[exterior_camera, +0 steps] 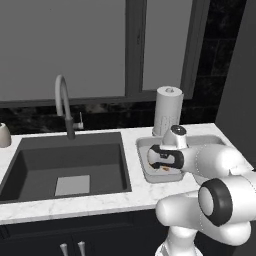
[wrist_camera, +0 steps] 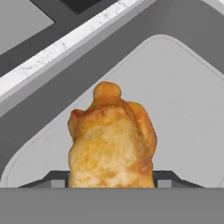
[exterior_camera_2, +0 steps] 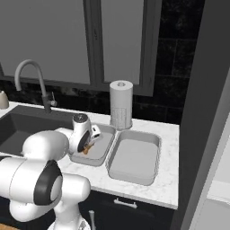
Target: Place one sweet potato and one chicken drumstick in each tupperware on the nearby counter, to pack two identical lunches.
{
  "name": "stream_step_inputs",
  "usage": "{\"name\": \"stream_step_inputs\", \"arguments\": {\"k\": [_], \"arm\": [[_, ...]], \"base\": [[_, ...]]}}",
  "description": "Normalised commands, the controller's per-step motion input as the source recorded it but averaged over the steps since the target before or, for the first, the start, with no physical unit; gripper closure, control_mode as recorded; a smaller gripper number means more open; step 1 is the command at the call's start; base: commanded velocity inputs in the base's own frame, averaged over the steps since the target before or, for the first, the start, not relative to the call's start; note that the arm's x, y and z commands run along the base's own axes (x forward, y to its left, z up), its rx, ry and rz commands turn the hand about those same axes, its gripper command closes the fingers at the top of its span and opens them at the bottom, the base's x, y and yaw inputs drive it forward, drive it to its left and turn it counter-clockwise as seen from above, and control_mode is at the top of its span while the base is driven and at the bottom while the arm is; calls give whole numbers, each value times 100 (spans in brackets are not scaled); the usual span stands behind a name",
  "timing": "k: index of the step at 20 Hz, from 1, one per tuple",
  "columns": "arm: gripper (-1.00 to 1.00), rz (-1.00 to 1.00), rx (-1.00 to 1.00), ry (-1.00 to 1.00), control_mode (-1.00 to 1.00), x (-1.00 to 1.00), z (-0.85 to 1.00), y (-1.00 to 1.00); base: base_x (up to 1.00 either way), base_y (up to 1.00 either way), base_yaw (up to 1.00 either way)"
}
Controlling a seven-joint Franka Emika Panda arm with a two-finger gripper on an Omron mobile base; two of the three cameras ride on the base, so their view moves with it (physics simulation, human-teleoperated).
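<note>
My gripper (wrist_camera: pixel 111 180) is shut on a golden-brown chicken drumstick (wrist_camera: pixel 111 144), whose bone end points away from the hand. It hangs low over the left tupperware (exterior_camera_2: pixel 102 155), a shallow light-grey tray beside the sink. In the left base view the gripper (exterior_camera: pixel 163 167) and drumstick (exterior_camera: pixel 164 169) sit inside that tray's rim (exterior_camera: pixel 144 150). In the right base view the drumstick (exterior_camera_2: pixel 87 148) shows just under the hand (exterior_camera_2: pixel 86 144). The second tupperware (exterior_camera_2: pixel 134 158) lies just right of the first on the white counter (exterior_camera_2: pixel 171 134) and holds nothing. The sweet potato is out of view.
A dark sink basin (exterior_camera: pixel 65 165) with a curved faucet (exterior_camera: pixel 62 100) lies left of the trays. A paper towel roll (exterior_camera_2: pixel 121 104) stands behind them against the window sill. A small cup (exterior_camera: pixel 4 135) sits at the far left. A dark wall (exterior_camera_2: pixel 202 112) borders the counter's right end.
</note>
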Motion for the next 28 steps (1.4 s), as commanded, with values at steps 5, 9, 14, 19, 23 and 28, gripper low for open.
{"name": "stream_step_inputs", "arguments": {"k": [5, 9, 14, 19, 23, 28], "arm": [[-100, 0, 0, 0, -100, 0, -25, 9], [-100, 0, 0, 0, -100, 1, 0, 0], [-100, 0, 0, 0, -100, 0, 0, 0], [-100, 0, 0, -10, -100, -28, 27, 0], [-100, -1, 0, -18, -100, -82, 78, 0], [-100, -18, 2, -17, -100, -86, 95, 0]], "base": [[0, 0, 0], [0, 0, 0], [0, 0, 0], [0, 0, 0], [0, 0, 0], [0, 0, 0]]}}
